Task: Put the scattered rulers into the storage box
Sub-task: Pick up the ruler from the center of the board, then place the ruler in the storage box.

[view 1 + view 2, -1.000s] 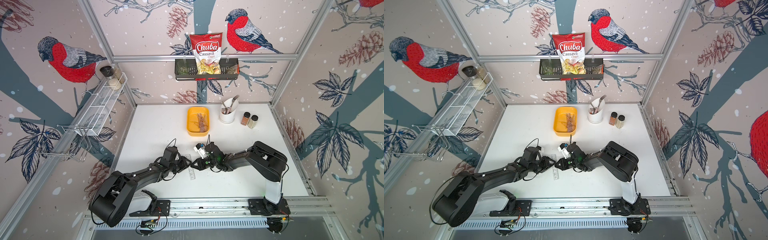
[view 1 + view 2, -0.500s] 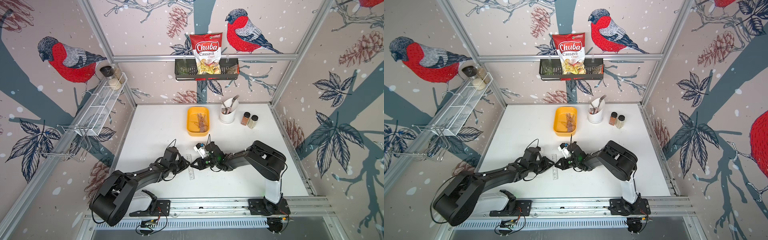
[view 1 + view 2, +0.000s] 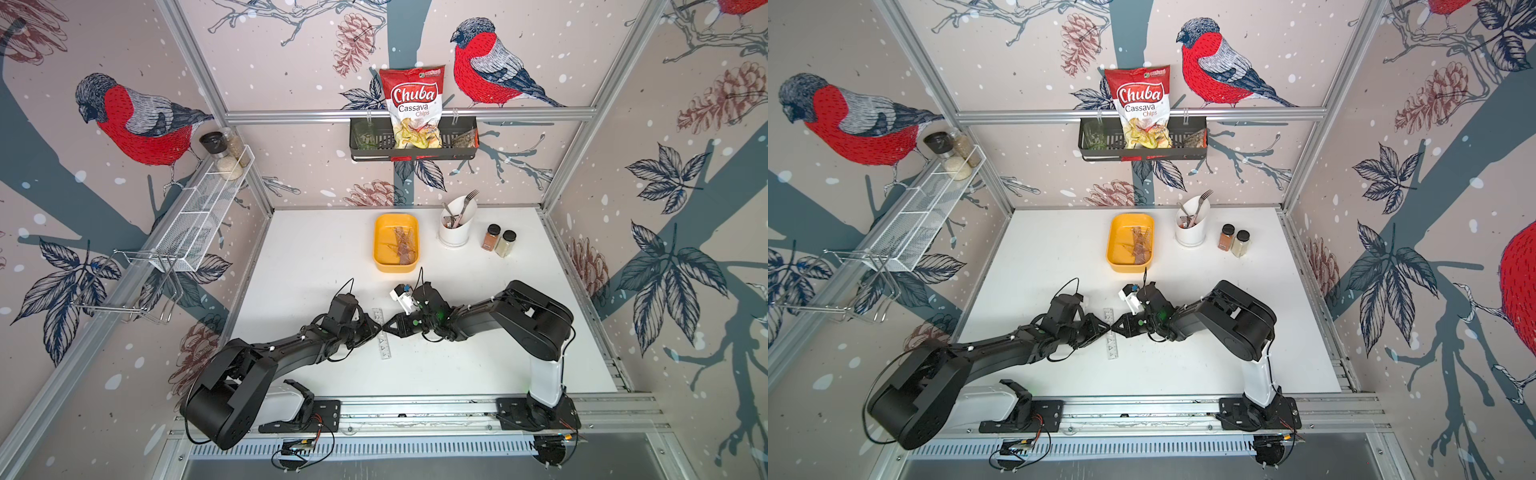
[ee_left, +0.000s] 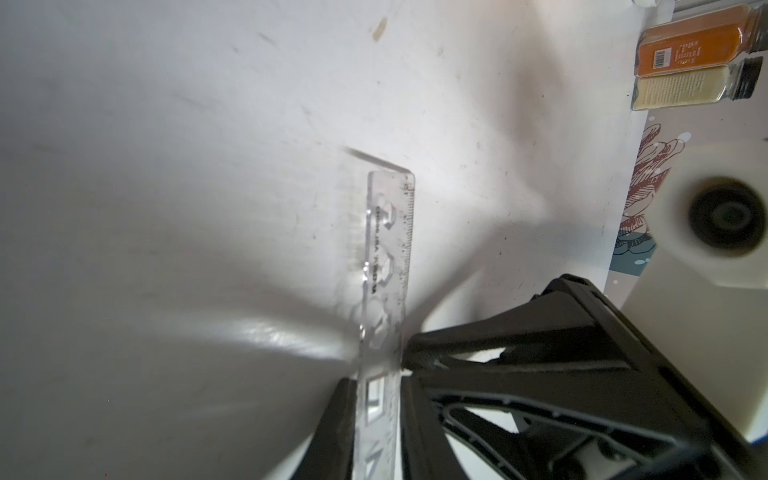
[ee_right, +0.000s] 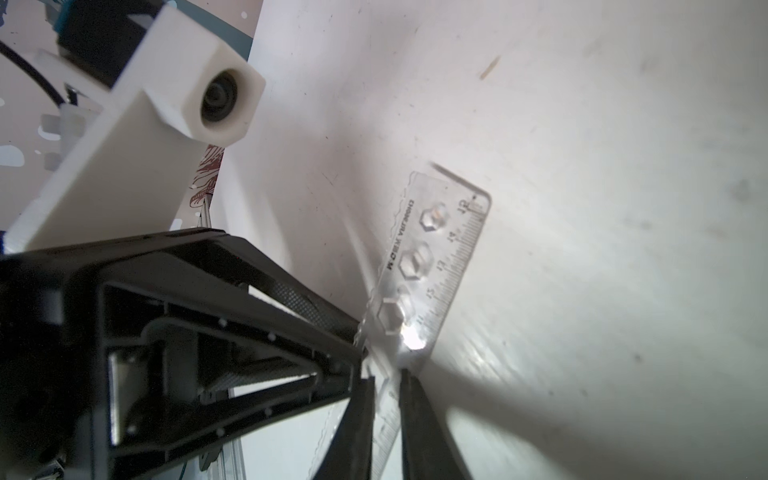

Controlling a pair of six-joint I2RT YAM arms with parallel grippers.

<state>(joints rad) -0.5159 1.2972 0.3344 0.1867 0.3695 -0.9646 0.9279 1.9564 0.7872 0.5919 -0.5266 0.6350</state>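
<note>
Here, the left claw [image 3: 377,331] and right claw [image 3: 387,327], both nearly closed, pinch one clear straight plastic stencil ruler [image 3: 385,348] mid white worktop [image 3: 311,270], well apart from the shallow yellow-orange plastic storage box [image 3: 375,241]. Opposing pulls could bend it or let it slip.

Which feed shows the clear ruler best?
Right wrist: the clear ruler is close, its scale numbers and hexagon cut-outs readable. The left wrist shows it close but foreshortened, print blurrier. In both top views it is a small, faint strip.
</note>
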